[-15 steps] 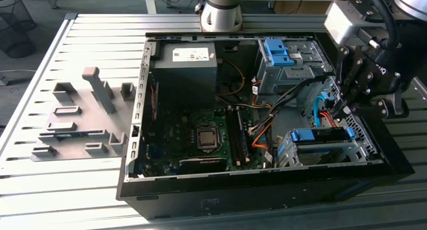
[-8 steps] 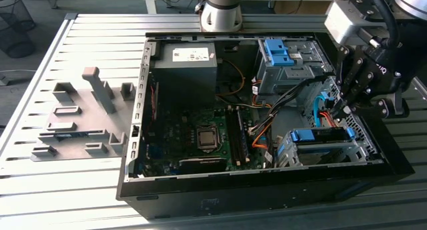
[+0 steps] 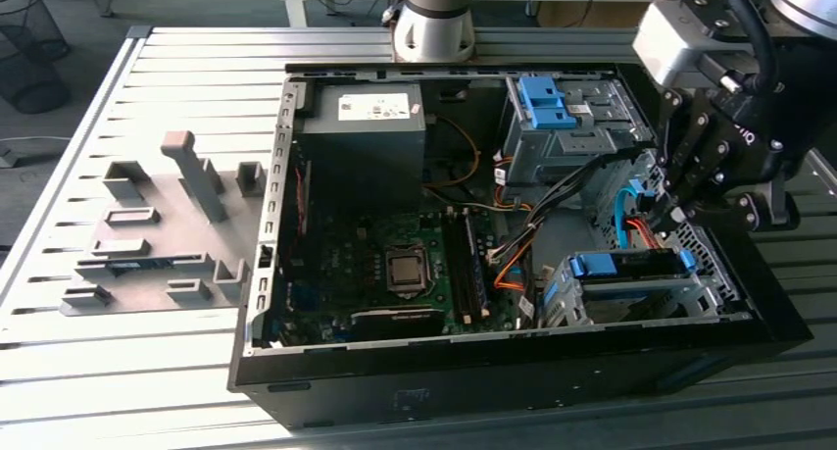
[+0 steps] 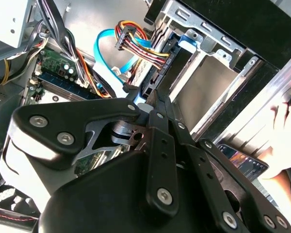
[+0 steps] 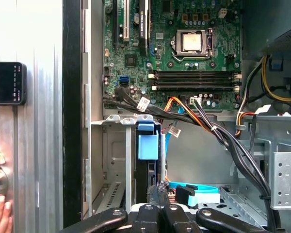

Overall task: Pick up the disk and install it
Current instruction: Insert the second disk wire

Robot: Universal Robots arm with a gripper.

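your black gripper (image 3: 673,213), jaws together and holding nothing, hovers by the silver blue-framed disk (image 3: 628,266) seated in its cage; i judge it installed.

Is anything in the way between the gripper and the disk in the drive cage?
Nothing visible blocks it: the gripper hangs right beside the disk in its drive cage, with the orange cable bundle and blue cable close alongside.

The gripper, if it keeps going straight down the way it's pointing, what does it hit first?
Probably the disk standing on edge in the drive cage: the gripper points at its blue frame end. Cables lie close beside that line, and depth is unclear.
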